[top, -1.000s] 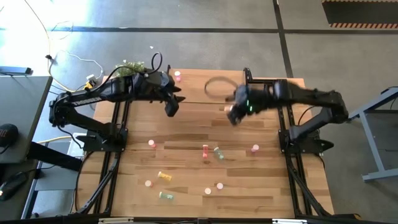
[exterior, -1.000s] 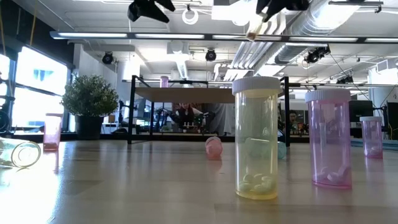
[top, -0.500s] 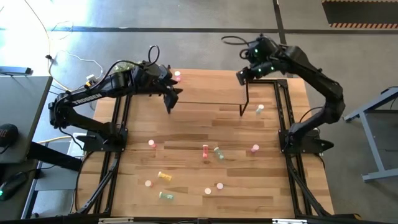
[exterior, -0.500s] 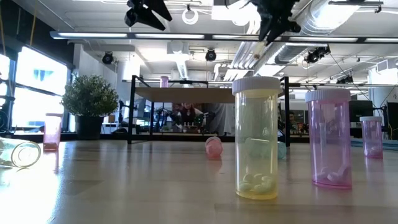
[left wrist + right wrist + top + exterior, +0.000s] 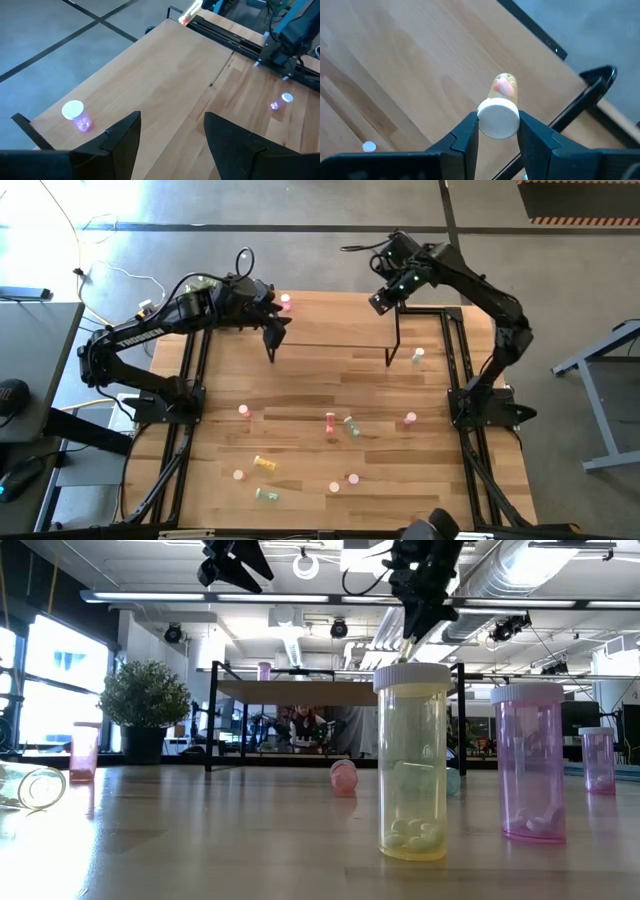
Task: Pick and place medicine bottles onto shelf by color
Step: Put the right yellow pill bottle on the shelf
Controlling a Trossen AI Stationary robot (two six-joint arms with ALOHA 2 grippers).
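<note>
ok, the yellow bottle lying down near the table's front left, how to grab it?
Take the yellow bottle by mid-barrel, coming straight down, fingers across its short width. It lies on its side, so the cap faces sideways; neighbours sit apart.

Both arms are dark, near-black jointed links on black base blocks fixed to black rail frames along the bench (image 5: pixel 300 385) sides. The left arm carries pale lettering along its long link and a thin black cable looping above its wrist; its left claw (image 5: pixel 170 137) ends in two broad, flat, matte-black fingers with angled tips. The right arm shows small green indicator lights near its wrist and a loose black cable arcing off it; its right claw (image 5: pixel 498 131) has the same dark wedge-shaped fingers.
</note>
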